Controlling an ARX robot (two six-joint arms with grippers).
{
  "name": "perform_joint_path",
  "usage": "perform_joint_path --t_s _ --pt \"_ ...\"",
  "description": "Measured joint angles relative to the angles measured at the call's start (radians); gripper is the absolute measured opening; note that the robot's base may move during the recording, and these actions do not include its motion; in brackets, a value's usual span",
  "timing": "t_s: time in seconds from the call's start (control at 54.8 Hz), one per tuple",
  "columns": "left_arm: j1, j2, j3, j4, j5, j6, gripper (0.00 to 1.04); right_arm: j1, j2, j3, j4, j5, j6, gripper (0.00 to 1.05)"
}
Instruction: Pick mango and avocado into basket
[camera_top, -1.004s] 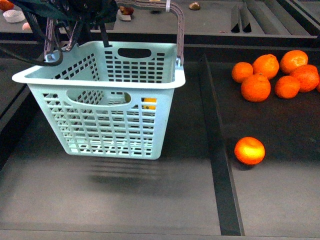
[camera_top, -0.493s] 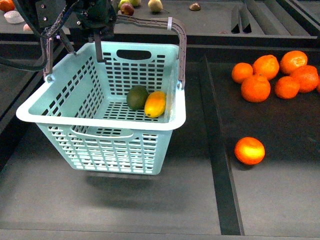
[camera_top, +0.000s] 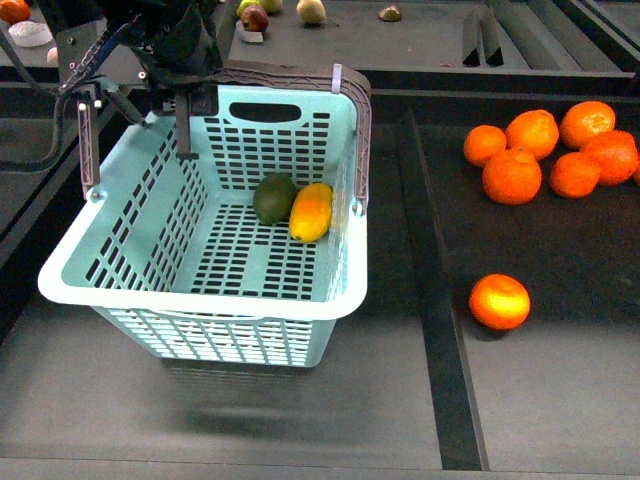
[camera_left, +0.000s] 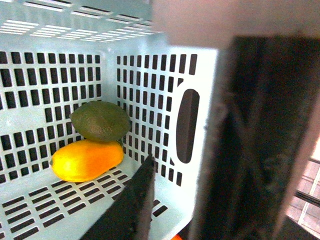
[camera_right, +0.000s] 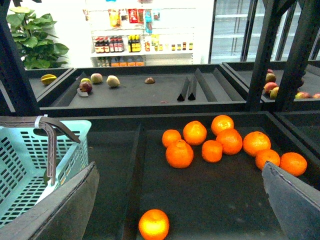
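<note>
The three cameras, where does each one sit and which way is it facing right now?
Front view: on the body, looking forward and down at the tilted basket; left arm at its handle, top left.
Left wrist view: on the left wrist, above the basket, facing the avocado and mango; one dark finger shows.
Right wrist view: on the right wrist, facing the oranges; both fingers spread.
Shared: basket in all; fruit pair in front and left wrist views.

The basket (camera_top: 200, 290) is moulded aqua plastic with a smooth, semi-gloss finish and slotted lattice walls; its handle (camera_top: 358, 130) is brown-grey plastic with a finely ribbed texture, bound by a white zip tie (camera_top: 337, 76). The avocado (camera_left: 100, 121) has dull, pebbled dark green skin. The mango (camera_left: 86, 160), at its 6 o'clock in the left wrist view, is smooth and lightly glossy. The oranges (camera_top: 545, 148) show dimpled, shiny peel. The tray floor (camera_top: 560, 380) is matt black.
</note>
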Motion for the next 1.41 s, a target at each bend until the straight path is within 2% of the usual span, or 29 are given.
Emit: perform_joint_path --t_s 0.055,0.128,0.329,0.402,0.949,1.405 --pt "0.002 -0.002 -0.014 0.000 0.016 0.000 0.48 0.000 0.000 0.000 0.000 0.000 0.000 0.97" --pt "0.003 -0.005 -0.028 0.024 0.031 0.000 0.63 0.000 0.000 0.000 0.000 0.000 0.000 0.97" --pt "0.002 -0.006 -0.065 0.117 0.038 0.000 0.99 0.000 0.000 0.000 0.000 0.000 0.000 0.97" --pt "0.002 -0.006 -0.064 0.135 0.042 0.000 0.97 0.000 0.000 0.000 0.000 0.000 0.000 0.97" --pt "0.020 -0.050 0.013 0.120 0.053 0.036 0.98 0.000 0.000 0.000 0.000 0.000 0.000 0.97" --pt "0.060 -0.293 -0.200 0.105 0.055 0.082 0.98 0.000 0.000 0.000 0.000 0.000 0.000 0.97"
